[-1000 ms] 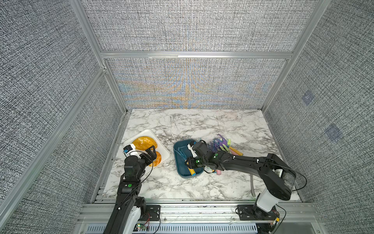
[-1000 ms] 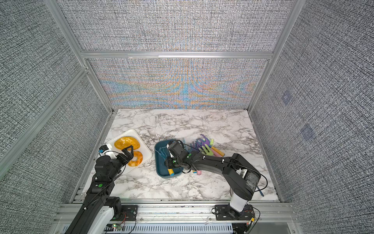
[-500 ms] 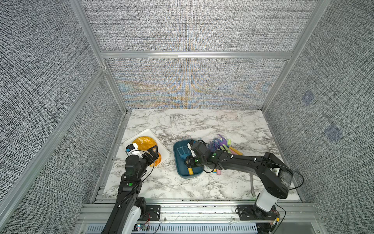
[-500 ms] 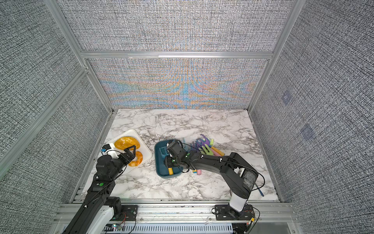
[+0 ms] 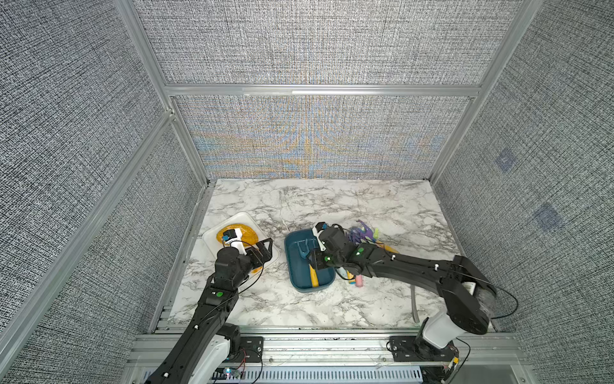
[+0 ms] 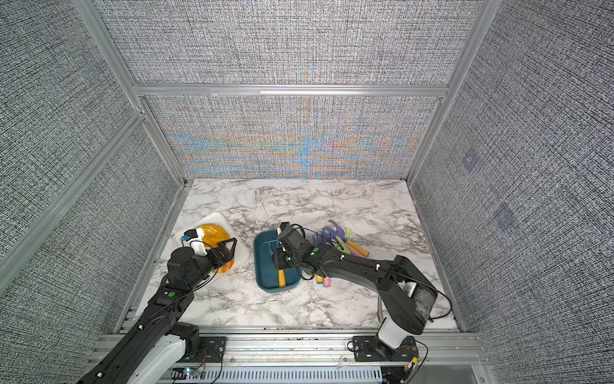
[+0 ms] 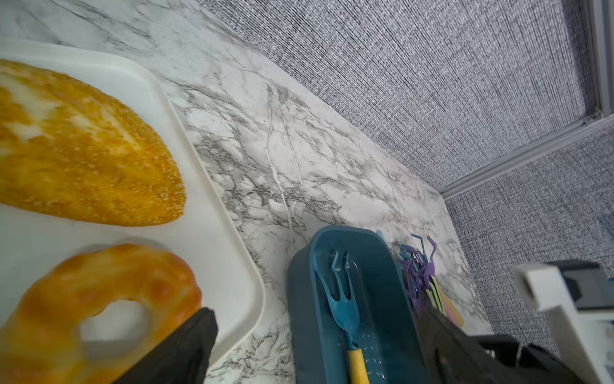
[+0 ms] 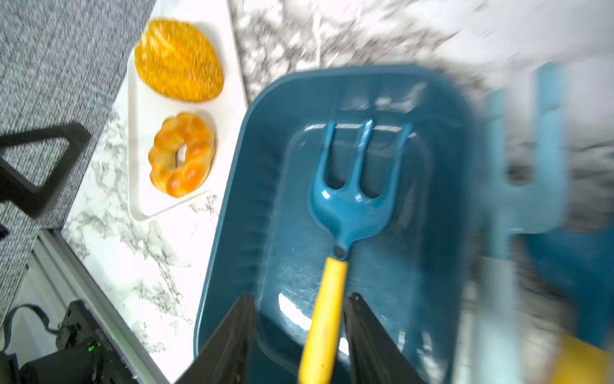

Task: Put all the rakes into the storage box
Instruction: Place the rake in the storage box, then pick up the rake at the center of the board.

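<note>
Rake (image 8: 352,199) lay flat inside the storage box (image 8: 255,206). Over the white tray (image 5: 210,237) nearby, the left gripper (image 5: 264,252) hung wide open. Jaws of the right gripper (image 8: 300,296) stood parted either side of the rake, not touching it.

In the storage box (image 5: 296,277), near the middle of the table (image 5: 315,202) — the rake (image 5: 303,250), lengthwise, prongs toward the back, handle toward the front. Left of the box and apart from it, a tray (image 5: 210,240) by the table's left edge — a loaf (image 8: 177,60) at its back, a ring pastry (image 8: 181,154) in front. Just right of the box, a heap of toy tools (image 5: 362,232), spreading back and rightward.
</note>
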Controlling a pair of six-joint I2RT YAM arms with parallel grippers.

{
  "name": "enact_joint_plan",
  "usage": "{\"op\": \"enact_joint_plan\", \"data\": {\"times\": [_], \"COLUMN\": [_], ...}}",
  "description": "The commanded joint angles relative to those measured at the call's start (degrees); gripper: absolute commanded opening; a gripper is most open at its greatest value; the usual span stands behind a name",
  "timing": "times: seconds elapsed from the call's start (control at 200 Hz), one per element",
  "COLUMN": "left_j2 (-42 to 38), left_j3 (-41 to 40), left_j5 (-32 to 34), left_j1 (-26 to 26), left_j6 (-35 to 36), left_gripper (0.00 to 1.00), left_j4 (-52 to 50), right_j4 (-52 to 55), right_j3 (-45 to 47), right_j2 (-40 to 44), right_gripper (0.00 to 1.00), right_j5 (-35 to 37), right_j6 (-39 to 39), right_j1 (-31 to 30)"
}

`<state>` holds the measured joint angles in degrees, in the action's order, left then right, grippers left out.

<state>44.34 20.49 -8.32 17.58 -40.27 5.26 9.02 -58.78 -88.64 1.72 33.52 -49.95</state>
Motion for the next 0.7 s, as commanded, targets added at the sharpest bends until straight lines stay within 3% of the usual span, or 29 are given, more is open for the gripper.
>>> {"op": "enact_joint_plan", "data": {"times": [0.0,0.2,0.395,0.696], "left_j2": [2.76,14.10,23.68,26.00], "left_j3": [2.65,9.96,15.29,16.40], "left_j5": [5.20,7.19,6.32,6.71], "left_j1": [3.38,8.63,10.46,10.89], "left_j6": [4.53,8.47,10.11,10.74], "left_gripper": [0.99,0.99,0.98,0.97], "left_j4": [-1.36,-5.84,-9.02,-9.46], "right_j4": [3.85,7.33,8.39,7.51], "right_j3": [2.25,7.45,14.86,19.99], "right_j2": [3.94,9.88,14.07,14.58], "right_gripper": [0.57,0.62,0.62,0.53], "right_j5": [3.96,5.49,4.79,3.79], "right_j6": [-3.30,-6.86,-7.07,-6.21], "right_j1": [2.83,13.00,22.50,27.15]}}
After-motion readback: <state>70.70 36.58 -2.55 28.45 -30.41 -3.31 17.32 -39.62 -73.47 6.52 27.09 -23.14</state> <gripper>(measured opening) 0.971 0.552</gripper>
